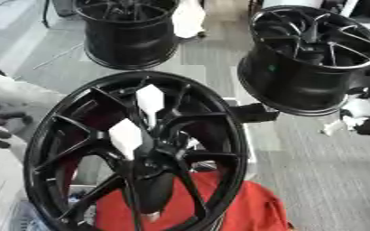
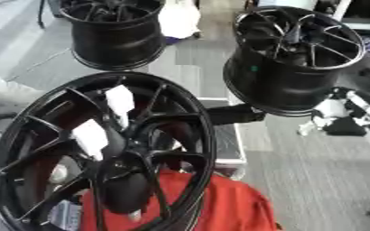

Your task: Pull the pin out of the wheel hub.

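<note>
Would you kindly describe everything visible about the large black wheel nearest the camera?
The near wheel is glossy black, metal by its look, with thin forked spokes meeting at a central hub. It lies nearly flat, face up, filling the lower left. Two white tags sit on its upper spokes. A red cloth shows behind its lower part. No hand is seen touching it.

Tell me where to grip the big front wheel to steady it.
Probably its upper rim, from above: the wheel lies nearly flat, face up, with that edge bare. Gaps between the spokes would also let fingers curl round one. I cannot make out the pin.
</note>
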Robot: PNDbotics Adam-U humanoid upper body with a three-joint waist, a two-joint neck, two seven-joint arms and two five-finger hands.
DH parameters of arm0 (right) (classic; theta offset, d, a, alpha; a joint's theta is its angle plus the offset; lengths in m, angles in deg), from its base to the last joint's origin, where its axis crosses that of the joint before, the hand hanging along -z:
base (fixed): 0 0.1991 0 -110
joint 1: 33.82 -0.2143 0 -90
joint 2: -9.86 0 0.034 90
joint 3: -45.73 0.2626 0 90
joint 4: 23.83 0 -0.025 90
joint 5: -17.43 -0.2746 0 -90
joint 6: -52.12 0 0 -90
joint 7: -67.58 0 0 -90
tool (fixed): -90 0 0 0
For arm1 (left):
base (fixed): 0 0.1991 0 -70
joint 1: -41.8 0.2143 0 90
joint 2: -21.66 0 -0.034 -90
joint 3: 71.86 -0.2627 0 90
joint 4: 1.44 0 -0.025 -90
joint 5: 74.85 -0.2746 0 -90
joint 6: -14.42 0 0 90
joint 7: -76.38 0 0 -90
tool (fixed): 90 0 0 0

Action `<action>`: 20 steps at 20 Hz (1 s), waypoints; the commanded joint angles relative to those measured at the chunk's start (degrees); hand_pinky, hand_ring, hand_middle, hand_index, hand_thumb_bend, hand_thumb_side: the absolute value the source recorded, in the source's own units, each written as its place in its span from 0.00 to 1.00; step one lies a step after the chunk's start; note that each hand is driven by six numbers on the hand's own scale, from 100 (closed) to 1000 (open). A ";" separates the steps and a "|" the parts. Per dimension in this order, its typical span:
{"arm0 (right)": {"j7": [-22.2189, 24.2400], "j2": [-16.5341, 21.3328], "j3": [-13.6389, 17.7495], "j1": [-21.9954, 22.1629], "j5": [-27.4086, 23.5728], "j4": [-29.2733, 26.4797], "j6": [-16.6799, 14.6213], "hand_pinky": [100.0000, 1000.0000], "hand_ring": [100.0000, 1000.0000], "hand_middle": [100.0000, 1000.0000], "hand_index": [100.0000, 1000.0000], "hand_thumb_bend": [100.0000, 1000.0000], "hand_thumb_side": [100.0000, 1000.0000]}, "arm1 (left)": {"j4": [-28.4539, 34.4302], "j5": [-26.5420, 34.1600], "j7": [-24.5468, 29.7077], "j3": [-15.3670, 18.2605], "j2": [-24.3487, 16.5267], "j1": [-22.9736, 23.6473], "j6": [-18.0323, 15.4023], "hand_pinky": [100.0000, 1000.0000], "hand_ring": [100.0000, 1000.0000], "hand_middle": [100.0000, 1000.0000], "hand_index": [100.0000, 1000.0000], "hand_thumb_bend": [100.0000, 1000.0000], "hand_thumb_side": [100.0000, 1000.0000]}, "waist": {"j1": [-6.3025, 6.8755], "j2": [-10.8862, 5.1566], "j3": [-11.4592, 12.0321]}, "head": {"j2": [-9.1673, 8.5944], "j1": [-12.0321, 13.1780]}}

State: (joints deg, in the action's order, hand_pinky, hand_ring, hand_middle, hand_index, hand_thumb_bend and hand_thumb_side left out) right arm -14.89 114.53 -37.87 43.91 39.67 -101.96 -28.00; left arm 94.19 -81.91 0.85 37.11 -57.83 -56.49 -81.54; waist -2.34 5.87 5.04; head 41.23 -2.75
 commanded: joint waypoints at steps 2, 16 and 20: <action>-9.85 -2.45 4.75 1.55 1.72 -0.05 1.52 0.84 0.84 0.88 0.93 0.14 0.39 | 1.13 -0.17 -0.31 0.48 -0.53 -0.45 0.06 0.48 0.54 0.59 0.80 0.00 0.69 | 0.08 -0.67 -0.20 | -0.39 0.21; -28.33 -8.38 1.11 -0.41 -6.32 -12.25 -3.27 0.68 0.72 0.81 0.89 0.00 0.26 | 1.09 0.05 0.01 0.23 -0.15 -0.32 0.05 0.48 0.54 0.59 0.80 0.00 0.69 | 0.40 -0.96 0.19 | -0.37 0.01; -26.91 -9.95 -1.63 -0.54 -11.50 -15.71 -6.82 0.63 0.67 0.78 0.88 0.00 0.24 | 1.19 0.17 0.09 0.15 -0.10 -0.33 0.01 0.48 0.54 0.59 0.80 0.00 0.70 | 0.45 -0.99 0.36 | -0.40 -0.11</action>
State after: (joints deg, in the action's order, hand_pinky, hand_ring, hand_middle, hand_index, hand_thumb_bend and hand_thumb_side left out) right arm -42.09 103.89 -39.05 44.11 29.81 -115.53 -33.73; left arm 94.19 -81.85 0.79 37.11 -57.31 -56.34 -81.44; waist -2.03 5.61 5.40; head 41.24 -2.74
